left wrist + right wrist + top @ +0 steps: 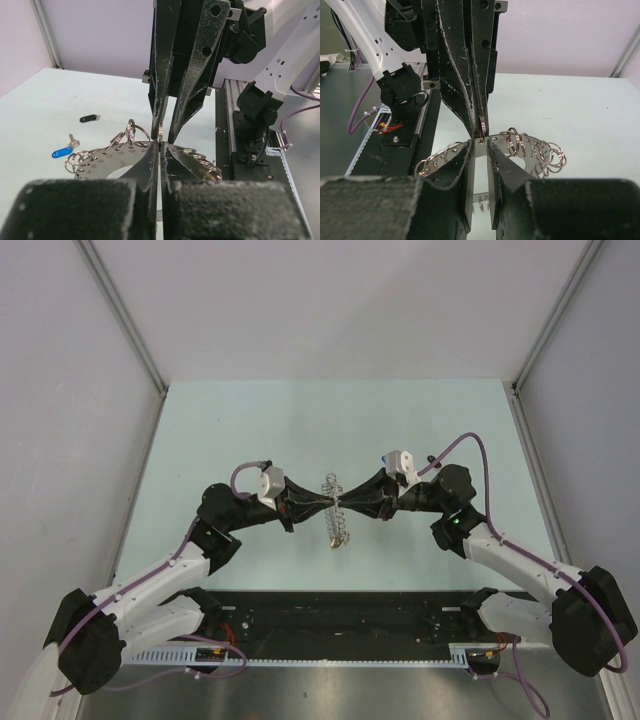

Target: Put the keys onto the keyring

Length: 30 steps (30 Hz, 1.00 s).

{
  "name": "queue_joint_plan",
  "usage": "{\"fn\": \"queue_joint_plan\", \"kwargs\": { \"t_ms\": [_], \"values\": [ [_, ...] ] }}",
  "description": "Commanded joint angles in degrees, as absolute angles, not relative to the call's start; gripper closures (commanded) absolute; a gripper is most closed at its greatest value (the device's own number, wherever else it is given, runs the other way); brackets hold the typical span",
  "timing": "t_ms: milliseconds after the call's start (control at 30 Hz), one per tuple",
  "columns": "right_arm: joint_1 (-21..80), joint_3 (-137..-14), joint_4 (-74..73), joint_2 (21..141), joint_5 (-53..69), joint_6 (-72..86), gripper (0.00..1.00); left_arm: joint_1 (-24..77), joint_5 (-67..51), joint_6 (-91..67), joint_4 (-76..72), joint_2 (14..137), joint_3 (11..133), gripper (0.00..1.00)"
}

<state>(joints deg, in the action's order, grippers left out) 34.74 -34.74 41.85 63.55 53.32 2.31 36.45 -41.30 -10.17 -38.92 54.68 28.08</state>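
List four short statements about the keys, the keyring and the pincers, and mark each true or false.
1. The left pincer is shut on the keyring. True.
2. The black key hangs on the keyring. False: it lies on the table, apart from the keyring.
3. The right pincer meets the left pincer tip to tip at the keyring. True.
4. The right pincer holds the blue key. False: the blue key is in neither pincer and lies down beside the keyring.
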Motion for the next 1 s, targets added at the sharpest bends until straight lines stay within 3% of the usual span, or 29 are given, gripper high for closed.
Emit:
{"fn": "queue_joint_plan", "kwargs": {
  "t_ms": [0,333,500,567,833,967],
  "values": [
    [35.2,-34.8,46.0,64.5,54.4,3.6,0.8,36.1,-42.6,-11.2,-43.8,53.9,28.4,1.0],
    [35.2,-34.9,47.3,65.4,54.8,4.3,0.87,36.1,-44.2,-11.3,-44.3,54.6,28.6,1.0],
    [35.3,-34.9,47.7,65.7,55.0,4.4,1.0,36.1,-44.7,-11.4,-44.3,55.1,28.9,1.0],
    [35.3,-34.9,47.7,65.6,55.2,4.3,1.0,36.1,-45.1,-10.9,-43.3,55.2,29.4,0.97],
    [33.8,-35.8,39.4,62.5,55.6,0.5,1.0,36.0,-44.8,3.8,-17.8,53.4,38.0,0.63],
    [33.4,-38.0,28.5,60.6,54.8,-7.4,1.0,35.9,-44.6,12.9,-6.2,53.3,42.1,0.55]
  ]
}}
